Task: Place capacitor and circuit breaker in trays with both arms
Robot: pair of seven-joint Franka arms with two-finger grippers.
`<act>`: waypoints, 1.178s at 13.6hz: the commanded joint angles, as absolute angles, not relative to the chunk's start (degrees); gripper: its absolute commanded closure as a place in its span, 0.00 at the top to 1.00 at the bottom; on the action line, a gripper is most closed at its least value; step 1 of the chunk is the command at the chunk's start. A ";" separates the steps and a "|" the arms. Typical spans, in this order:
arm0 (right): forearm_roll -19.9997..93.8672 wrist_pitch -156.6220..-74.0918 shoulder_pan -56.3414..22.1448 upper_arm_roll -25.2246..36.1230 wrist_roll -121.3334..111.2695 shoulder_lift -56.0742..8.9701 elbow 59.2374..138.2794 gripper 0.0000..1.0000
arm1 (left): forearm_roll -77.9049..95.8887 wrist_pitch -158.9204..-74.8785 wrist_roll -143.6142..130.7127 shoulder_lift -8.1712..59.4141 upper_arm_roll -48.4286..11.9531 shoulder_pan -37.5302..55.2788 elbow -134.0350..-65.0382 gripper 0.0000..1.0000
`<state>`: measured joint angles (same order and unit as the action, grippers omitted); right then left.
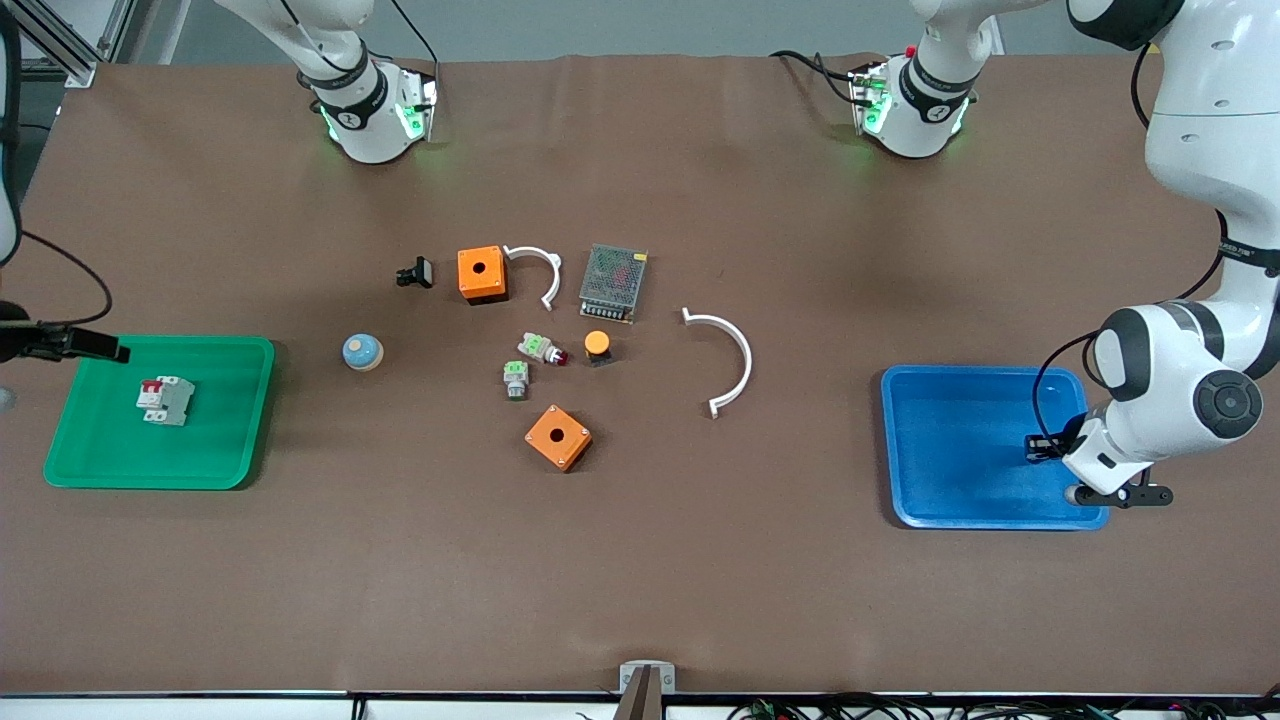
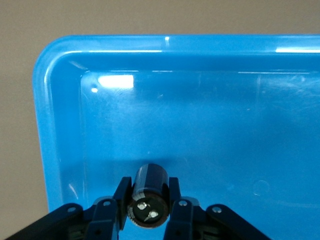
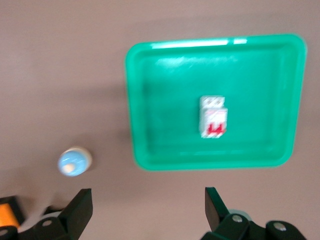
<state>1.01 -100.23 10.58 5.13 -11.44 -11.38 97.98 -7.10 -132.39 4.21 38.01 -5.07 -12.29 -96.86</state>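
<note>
Holding the capacitor (image 2: pixel 148 196) clamped between its fingers (image 2: pixel 121 200), your left gripper (image 1: pixel 1050 445) hangs low over the blue tray (image 1: pixel 905 450), which sits near the counter (image 1: pixel 640 580) edge at the left arm's end. The relation that matters: the capacitor's long axis stands roughly upright over the tray floor, its pale end facing the wrist camera. The tray floor appears to lie directly under it, so my reading is that letting go here would drop it inside the rim. Being round, it could roll.

The circuit breaker (image 1: pixel 165 400) already lies in the green tray (image 1: pixel 60 470) at the right arm's end, red levers toward the base-side counter edge. Your right gripper (image 3: pixel 147 212) is spread wide and empty, up over bare counter beside that tray, with the round blue-topped part (image 1: pixel 361 352) in its sight.

What you can't settle:
- whether the capacitor touches the blue tray floor or hangs just above it;
- in the front view the left wrist covers most of the left gripper, and the capacitor can't be made out there;
- the right gripper is nearly cut off at that view's edge.
</note>
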 commanded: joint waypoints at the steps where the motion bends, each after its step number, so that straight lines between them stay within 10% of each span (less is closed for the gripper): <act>1: 0.62 -99.14 6.87 5.27 -7.03 -5.29 103.17 0.99 | -8.26 -133.77 4.92 38.14 -5.71 -12.92 -97.12 0.41; 2: 0.70 -99.14 5.72 5.27 -6.34 -4.32 103.53 0.99 | -8.17 -133.77 5.01 37.97 -5.71 -12.92 -96.95 0.99; 16: 0.88 -93.87 1.23 5.19 -3.86 0.70 96.79 1.00 | -4.32 -104.08 4.57 10.74 -11.51 -12.04 -86.57 1.00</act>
